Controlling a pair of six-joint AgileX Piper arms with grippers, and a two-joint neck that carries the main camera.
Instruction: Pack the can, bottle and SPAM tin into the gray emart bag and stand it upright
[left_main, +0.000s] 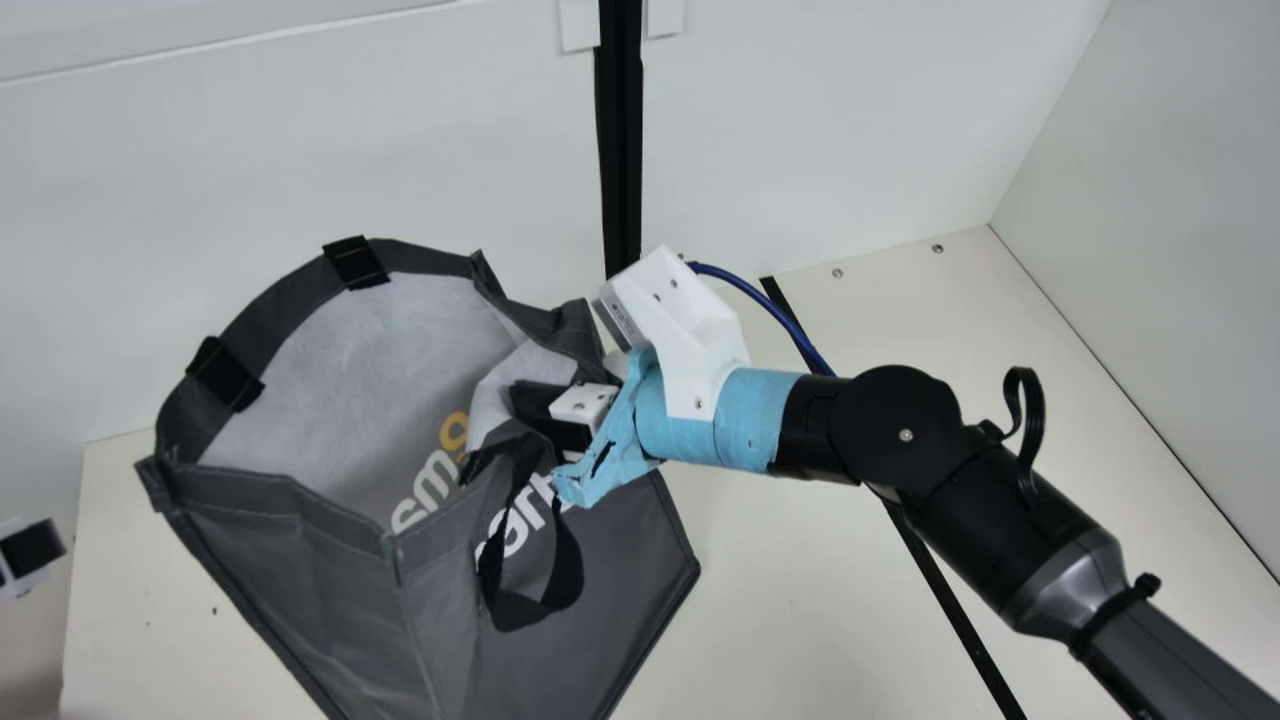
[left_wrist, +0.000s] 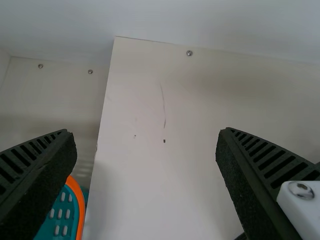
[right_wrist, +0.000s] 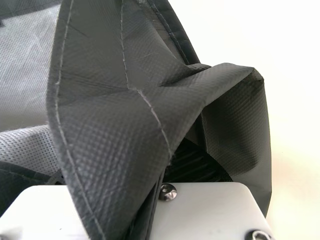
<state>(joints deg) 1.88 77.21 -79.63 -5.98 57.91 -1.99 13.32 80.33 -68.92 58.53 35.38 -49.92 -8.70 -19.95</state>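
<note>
One gray bag (left_main: 610, 600) is here. Two black patches (left_main: 355, 262) are on the bag's rim, and one black loop (left_main: 570, 570) hangs down its side. Two grippers: the right gripper (left_main: 540, 410) touches the bag, the left gripper (left_main: 35, 548) is apart. Two screws (left_main: 838, 272) are past the bag, to its right.

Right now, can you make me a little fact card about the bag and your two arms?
bag: gray, mouth open
handle: black loop, hanging outside the bag
right end effector: pinching cloth at the bag's edge
left end effector: open, holding nothing
table: cream
holey thing: teal with orange edge, left wrist view
</note>
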